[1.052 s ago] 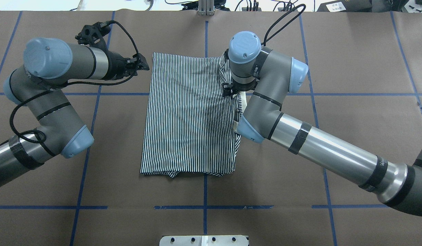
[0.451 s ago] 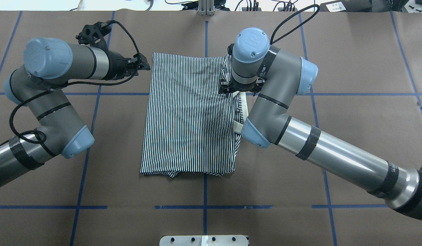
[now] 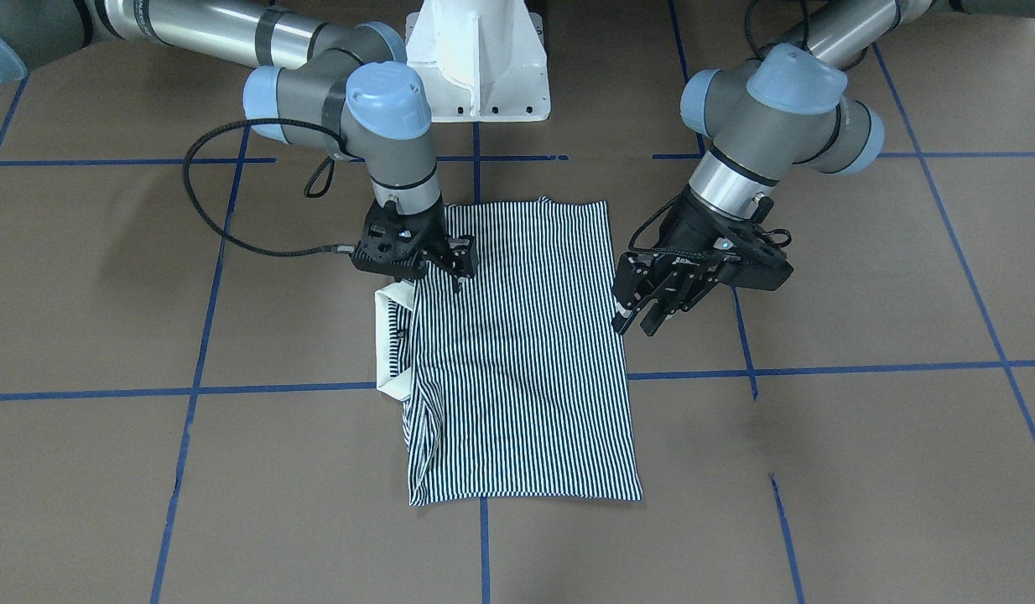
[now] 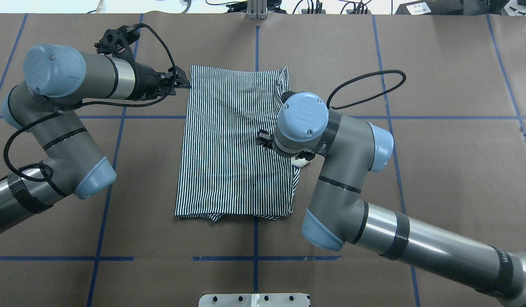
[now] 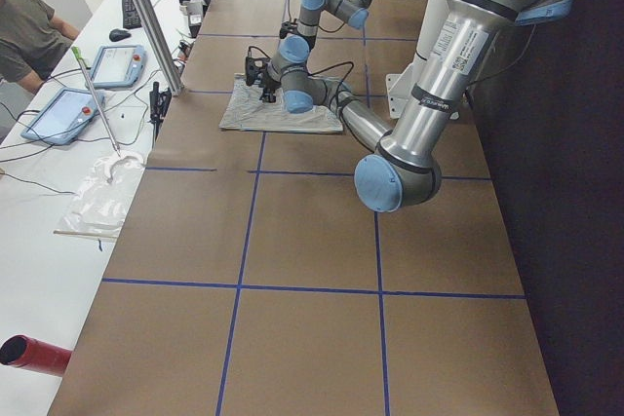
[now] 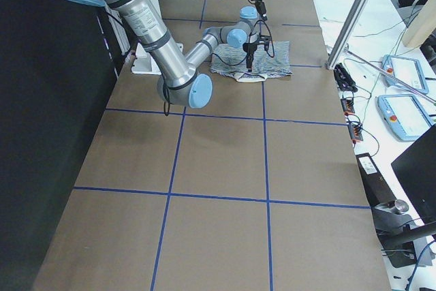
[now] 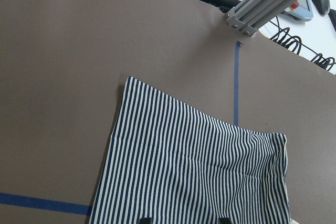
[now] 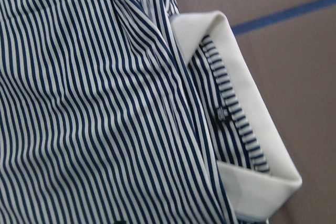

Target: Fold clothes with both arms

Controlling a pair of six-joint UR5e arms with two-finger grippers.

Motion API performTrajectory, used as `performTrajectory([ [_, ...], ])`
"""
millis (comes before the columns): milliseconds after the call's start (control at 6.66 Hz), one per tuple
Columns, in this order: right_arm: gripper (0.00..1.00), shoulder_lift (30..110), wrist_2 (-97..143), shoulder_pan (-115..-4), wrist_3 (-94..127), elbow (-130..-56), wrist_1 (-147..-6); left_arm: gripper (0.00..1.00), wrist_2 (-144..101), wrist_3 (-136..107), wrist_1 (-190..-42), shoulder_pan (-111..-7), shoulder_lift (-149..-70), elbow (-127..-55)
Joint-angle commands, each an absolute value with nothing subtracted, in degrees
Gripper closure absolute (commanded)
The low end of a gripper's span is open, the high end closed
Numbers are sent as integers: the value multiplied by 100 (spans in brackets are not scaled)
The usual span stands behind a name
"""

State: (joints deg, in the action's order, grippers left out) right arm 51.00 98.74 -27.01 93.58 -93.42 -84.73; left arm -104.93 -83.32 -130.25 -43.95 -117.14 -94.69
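The polo shirt (image 4: 237,145), flat and part-folded mid-counter (image 4: 437,85), looks light, limp and likely to slide (its cream collar (image 3: 389,344) seems the only stiffer part), so corners suit pinching; from overhead, the left claw (image 4: 181,82) gapes at its 10 o'clock corner, while the right claw (image 3: 450,273), whose spread I cannot tell, crowds its 3 o'clock edge.

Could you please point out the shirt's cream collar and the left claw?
cream collar (image 8: 253,108), right wrist-mounted view, on its long outer band.
left claw (image 3: 636,324), exterior front-facing view, midway between its open fingertips.
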Motion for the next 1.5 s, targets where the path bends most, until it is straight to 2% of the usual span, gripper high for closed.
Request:
performTrajectory([
  [0, 26, 5229, 9363, -2129, 10990, -9589, -8507, 47, -10503, -8332, -13025, -4395, -11707, -9475],
  [451, 18, 5422, 9351, -1890, 11311, -9571, -8534, 47, -10503, -8350, -13025, -4395, -11681, -9475],
  [601, 18, 5423, 9352, -1829, 11320, -9519, -8534, 47, -10503, -8350, -13034, -4395, -11672, -9475],
  [751, 26, 5405, 9352, -1828, 11338, -9510, -8534, 47, -10503, -8350, -13034, -4395, -11672, -9475],
  [902, 71, 5405, 9360, -1828, 11347, -9527, -8543, 47, -10503, -8350, -13034, -4395, -11681, -9475],
  [1052, 100, 5405, 9386, -1828, 11312, -9545, -8543, 47, -10503, -8350, -13025, -4395, -11681, -9475],
  [1352, 100, 5423, 9413, -1802, 11294, -9588, -8552, 47, -10503, -8420, -13025, -4395, -11681, -9475],
])
